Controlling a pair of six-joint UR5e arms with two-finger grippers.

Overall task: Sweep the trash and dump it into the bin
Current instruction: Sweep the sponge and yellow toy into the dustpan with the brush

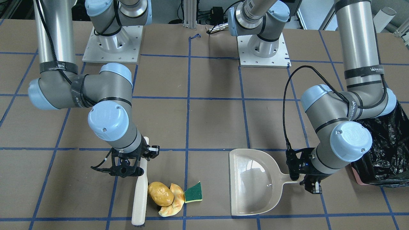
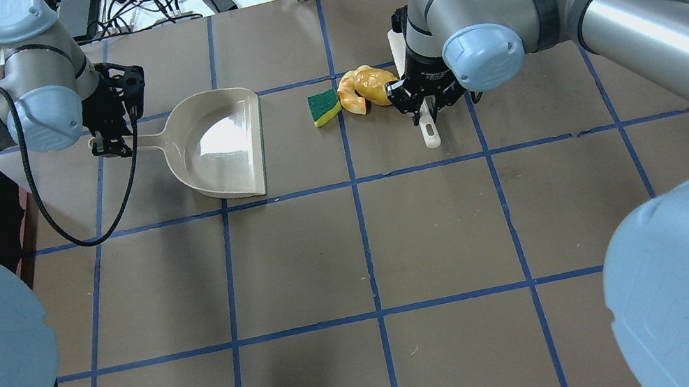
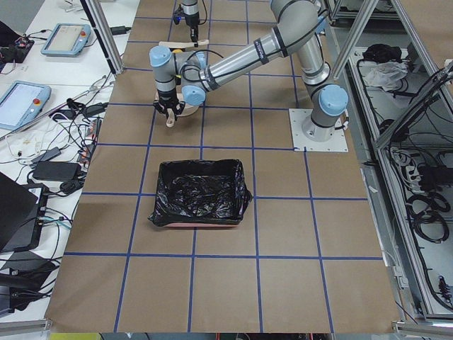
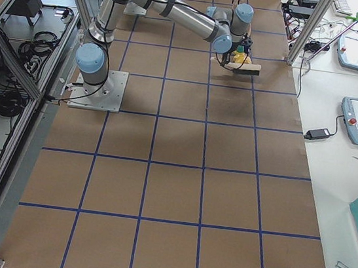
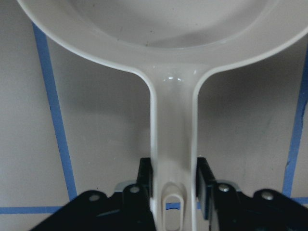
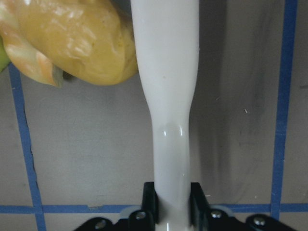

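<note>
Trash is being shown in a tight cluster on the brown, blue-gridded bench (image 1: 211, 127), and none of it is being held in the bin. A glossy yellow-brown lump (image 1: 161, 193) is being pressed against the side of a white brush (image 1: 140, 201). A pale orange peel piece (image 1: 177, 198) is being cradled against the lump, and a green-and-yellow sponge wedge (image 1: 193, 192) is being shown just beside the peel. The brush handle is being clamped between the narrowly parted jaws of the right gripper (image 6: 172, 197). A beige dustpan (image 1: 252, 182) is being kept flat on the bench, its open mouth turned toward the sponge but apart from it. Its handle is being pinched by the jaws of the left gripper (image 5: 174, 183). The black-lined bin (image 1: 386, 153) is being shown at the robot's left, well apart from the trash.
</note>
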